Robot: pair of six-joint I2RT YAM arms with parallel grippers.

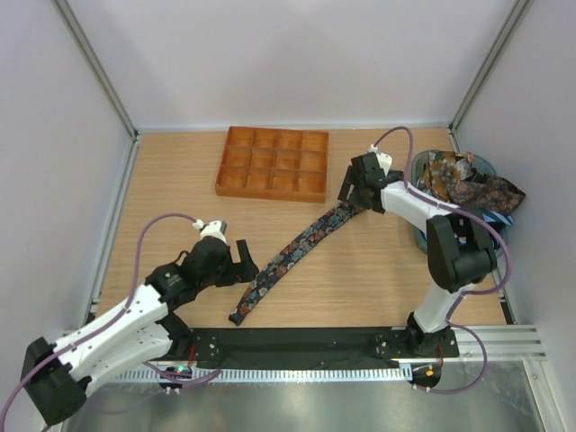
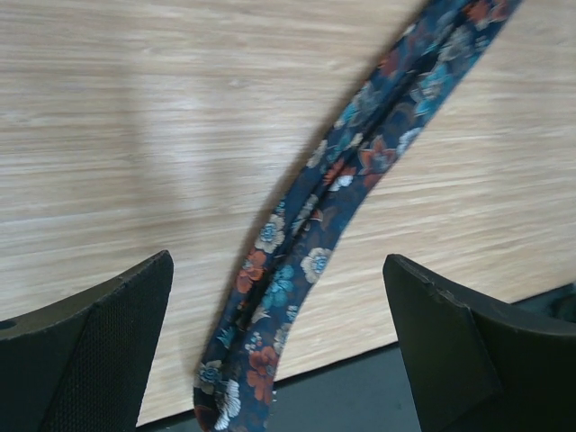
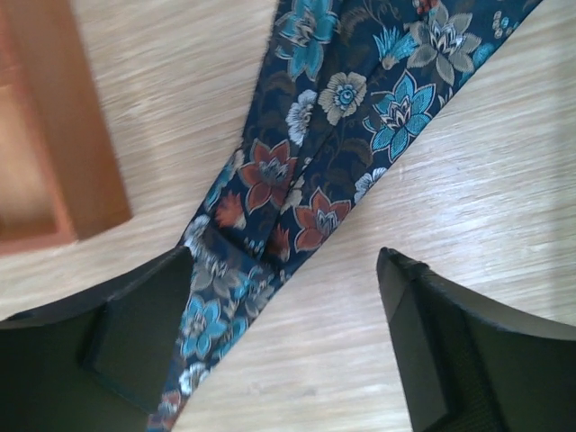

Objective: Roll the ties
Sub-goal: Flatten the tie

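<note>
Rolling has not begun: your floral tie point(image 1: 292, 256) lies flat and diagonal on the table point(image 1: 378, 279), left gripper point(image 1: 245, 267) and right gripper point(image 1: 353, 193) each spread wide over one end, other ties point(image 1: 468, 184) heaped at right.

Left arm point(image 1: 117, 328): white shell links, black joint housings, purple cable point(image 1: 171, 216) looping alongside. Right arm point(image 1: 405, 200): same white-and-black build, second purple cable point(image 1: 394, 130) arching over wrist. Left gripper point(image 1: 247, 261) all black. Fingers point(image 2: 99, 342) wedge-shaped, matte black, fine-textured inner faces. Bases bolted to black plate point(image 1: 306, 346).
</note>
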